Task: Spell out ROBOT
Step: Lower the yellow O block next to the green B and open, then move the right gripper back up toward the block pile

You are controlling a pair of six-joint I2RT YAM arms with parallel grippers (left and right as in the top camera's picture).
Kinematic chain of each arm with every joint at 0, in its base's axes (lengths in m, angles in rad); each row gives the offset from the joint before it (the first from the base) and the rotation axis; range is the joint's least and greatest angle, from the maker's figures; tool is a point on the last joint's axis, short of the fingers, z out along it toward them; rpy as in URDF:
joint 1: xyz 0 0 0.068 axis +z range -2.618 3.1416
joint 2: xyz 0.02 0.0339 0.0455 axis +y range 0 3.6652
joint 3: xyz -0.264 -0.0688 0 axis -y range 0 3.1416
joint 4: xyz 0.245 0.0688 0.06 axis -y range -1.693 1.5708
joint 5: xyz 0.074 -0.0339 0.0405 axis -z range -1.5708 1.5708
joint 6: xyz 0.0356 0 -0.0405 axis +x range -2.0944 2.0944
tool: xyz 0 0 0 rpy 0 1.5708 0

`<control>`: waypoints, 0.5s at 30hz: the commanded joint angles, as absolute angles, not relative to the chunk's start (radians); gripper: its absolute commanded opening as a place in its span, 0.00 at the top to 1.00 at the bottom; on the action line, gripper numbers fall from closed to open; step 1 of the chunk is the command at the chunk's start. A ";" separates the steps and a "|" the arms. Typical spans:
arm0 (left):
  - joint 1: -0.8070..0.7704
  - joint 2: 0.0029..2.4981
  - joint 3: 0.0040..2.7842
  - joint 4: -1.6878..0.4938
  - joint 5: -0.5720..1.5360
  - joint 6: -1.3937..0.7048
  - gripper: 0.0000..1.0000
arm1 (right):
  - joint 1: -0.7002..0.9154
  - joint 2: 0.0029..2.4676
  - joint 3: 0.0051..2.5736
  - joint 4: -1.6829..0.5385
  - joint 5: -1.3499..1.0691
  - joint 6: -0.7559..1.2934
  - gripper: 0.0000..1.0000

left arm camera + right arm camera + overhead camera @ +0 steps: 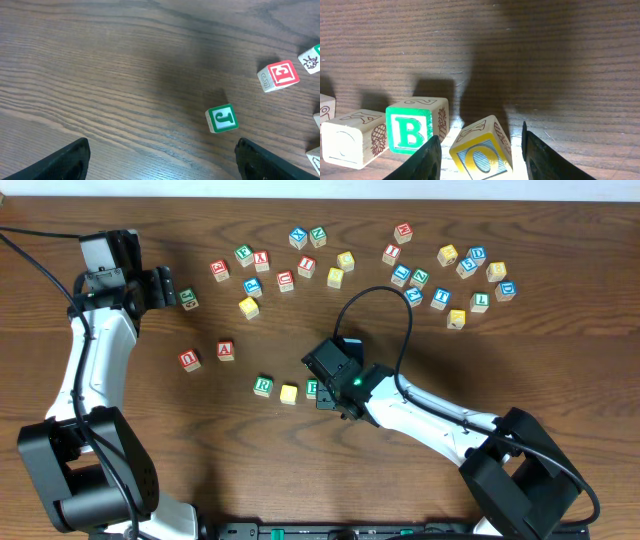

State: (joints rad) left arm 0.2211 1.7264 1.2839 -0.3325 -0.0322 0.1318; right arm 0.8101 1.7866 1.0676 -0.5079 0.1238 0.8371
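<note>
A row runs along the table: the green-framed R cube [263,386], a yellow-faced cube [289,393] and the green-framed B cube [312,388]. In the right wrist view the B cube [410,132] stands upright beside the first pale O cube [350,142]. Just right of B, a second yellow O cube [481,150] sits tilted on the wood. My right gripper [481,145] is open, with a finger on either side of it and a gap showing. A blue-framed T cube [441,298] lies at the far right. My left gripper [162,160] is open over bare wood, near a green J cube [222,118].
Red-framed A [226,350] and U [189,359] cubes lie left of the row. Several loose letter cubes are scattered across the far side, in a middle cluster [300,265] and a right cluster [470,270]. A red E cube [280,75] lies beyond the J.
</note>
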 commanded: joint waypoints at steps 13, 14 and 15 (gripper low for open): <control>0.224 1.727 1.279 -0.327 -0.035 0.138 0.09 | 0.802 1.769 1.063 -0.495 0.128 0.840 0.52; 0.224 1.727 1.279 -0.327 -0.035 0.138 0.09 | 0.799 1.769 1.063 -0.493 0.125 0.836 0.53; 0.224 1.727 1.279 -0.327 -0.035 0.138 0.09 | 0.796 1.769 1.063 -0.490 0.120 0.832 0.53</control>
